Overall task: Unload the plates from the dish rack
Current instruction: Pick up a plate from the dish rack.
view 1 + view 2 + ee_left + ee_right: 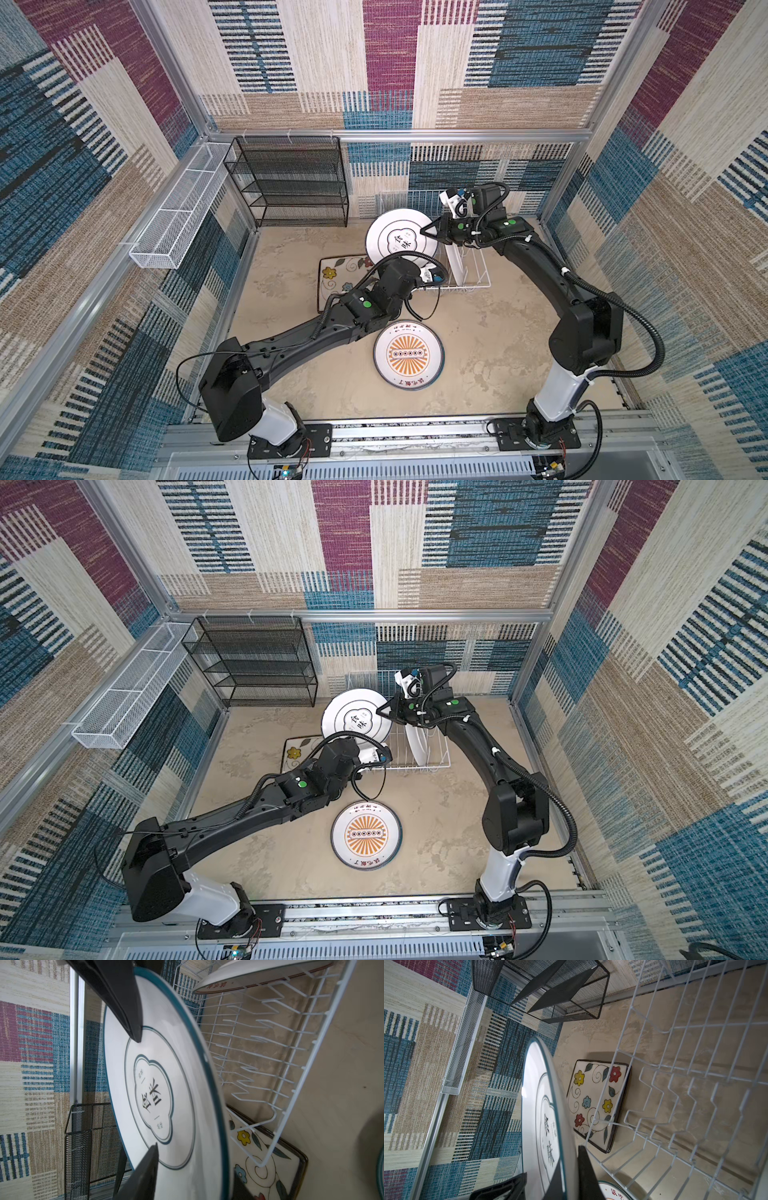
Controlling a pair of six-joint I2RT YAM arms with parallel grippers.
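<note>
Patchwork carpet walls (415,62) in blue, plum and straw close round a mottled beige tabletop (498,353). Three round plates are in sight.

One, the held plate (401,241), stands upright on edge with its white front and teal rim turned to me and black characters at its centre. Both top views show it just beside the rack's end. The right claw (426,232) is pressed together on its upper rim, one finger on each face. The left claw (195,1163) is at the opposite, lower rim with its fingers spread, one to each side of the plate. Whether either touches I cannot tell.

Under the right claw's wrist sits the dish rack (436,765), white wire. In it the second round plate (417,744) stands on edge between tines, the only one there. The third round plate (409,355) lies flat, orange sunburst up, on the near side of the left claw toward the arms' bases, apart from the rack.

Just beside the left claw, on its outer side, one square plate (598,1101) lies face up with yellow, red and blue flowers. Its edge looks doubled, but I cannot tell if another lies beneath.

Farther out past the left claw, one black mesh shelf unit (291,183) stands against the back wall. Beyond it, one long white mesh basket (178,216) hangs on the side frame.
</note>
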